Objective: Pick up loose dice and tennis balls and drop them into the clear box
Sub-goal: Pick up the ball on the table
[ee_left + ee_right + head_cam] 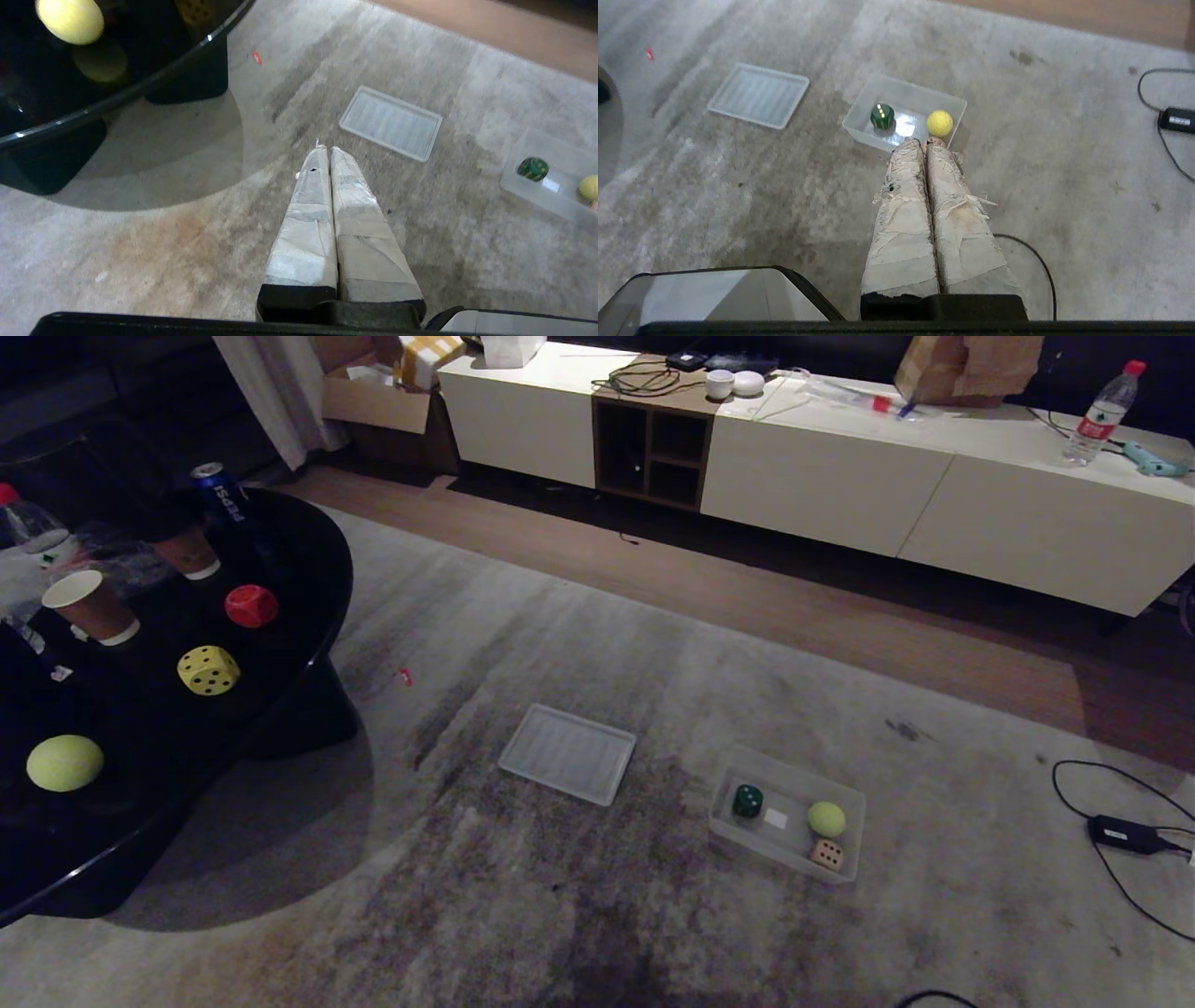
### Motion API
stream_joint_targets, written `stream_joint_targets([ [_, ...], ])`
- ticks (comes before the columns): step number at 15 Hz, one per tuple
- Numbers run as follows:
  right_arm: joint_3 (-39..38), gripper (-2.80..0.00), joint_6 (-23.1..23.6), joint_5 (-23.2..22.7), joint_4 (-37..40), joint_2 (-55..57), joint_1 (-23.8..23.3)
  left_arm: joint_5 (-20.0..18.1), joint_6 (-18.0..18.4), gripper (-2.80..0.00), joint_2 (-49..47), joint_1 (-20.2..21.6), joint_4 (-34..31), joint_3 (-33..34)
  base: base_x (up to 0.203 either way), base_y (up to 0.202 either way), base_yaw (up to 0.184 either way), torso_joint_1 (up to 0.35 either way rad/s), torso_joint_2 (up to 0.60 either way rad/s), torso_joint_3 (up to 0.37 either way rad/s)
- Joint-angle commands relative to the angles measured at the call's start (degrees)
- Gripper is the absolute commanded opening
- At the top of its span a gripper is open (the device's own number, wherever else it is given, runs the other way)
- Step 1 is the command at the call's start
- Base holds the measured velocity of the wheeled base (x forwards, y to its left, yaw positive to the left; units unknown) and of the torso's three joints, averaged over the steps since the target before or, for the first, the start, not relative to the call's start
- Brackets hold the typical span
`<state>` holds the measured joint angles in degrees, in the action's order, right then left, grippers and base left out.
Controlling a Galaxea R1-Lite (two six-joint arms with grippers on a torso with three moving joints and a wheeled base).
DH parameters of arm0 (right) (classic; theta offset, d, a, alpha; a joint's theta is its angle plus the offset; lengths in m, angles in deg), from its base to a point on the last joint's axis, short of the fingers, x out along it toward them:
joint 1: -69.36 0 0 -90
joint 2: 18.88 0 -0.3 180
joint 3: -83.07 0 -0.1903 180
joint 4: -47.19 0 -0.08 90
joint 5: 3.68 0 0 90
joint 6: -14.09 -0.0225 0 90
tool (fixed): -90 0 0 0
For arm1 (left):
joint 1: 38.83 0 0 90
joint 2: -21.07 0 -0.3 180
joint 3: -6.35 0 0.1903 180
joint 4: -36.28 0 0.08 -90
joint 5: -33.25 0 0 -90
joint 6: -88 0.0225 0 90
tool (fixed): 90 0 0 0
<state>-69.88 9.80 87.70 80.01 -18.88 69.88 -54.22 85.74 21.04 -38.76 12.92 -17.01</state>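
Head view, loose things: a tennis ball (64, 763), a yellow die (208, 670) and a red die (251, 606) lie on the black table (308, 569), at the robot's left.
Head view, box: the clear box (786, 811) stands on the carpet (597, 915) to the right of the middle, with a green die (747, 801), a second ball (826, 819) and a tan die (826, 855) inside; the flat ribbed lid (568, 752) lies beside it.
Head view, arms: neither arm is visible.
Left wrist view, gripper: the left gripper (330, 150) has its fingers pressed together and holds nothing; it hangs over the carpet, and the table with the ball (70, 19) is well apart from it.
Right wrist view, gripper: the right gripper (926, 141) is also closed and empty, pointing toward the box (906, 100).
Judgement: the left arm is nearer to the loose things, the right one to the box.
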Motion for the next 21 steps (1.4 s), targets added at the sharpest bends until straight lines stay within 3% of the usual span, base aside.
stream_joint_targets([
  [1, 0.0, -2.80, 0.0, 0.0, 0.0, 0.1, 0.0, 0.0, 0.0, -2.80, -0.1, 0.0, 0.0, 0.1, 0.000, 0.000, 0.000, 0.002, 0.00, 0.204],
  [14, 0.0, -2.80, 0.0, 0.0, 0.0, 0.1, 0.0, 0.2, -0.5, -2.80, -0.1, 0.0, 0.0, 0.1, 0.000, 0.000, 0.000, 0.003, 0.00, 0.201],
  [21, 0.0, -2.80, -0.1, 0.0, 0.1, 0.1, 0.0, 0.1, -0.1, -2.80, -0.1, 0.0, 0.0, 0.1, 0.000, 0.000, 0.000, 0.001, 0.00, 0.035],
])
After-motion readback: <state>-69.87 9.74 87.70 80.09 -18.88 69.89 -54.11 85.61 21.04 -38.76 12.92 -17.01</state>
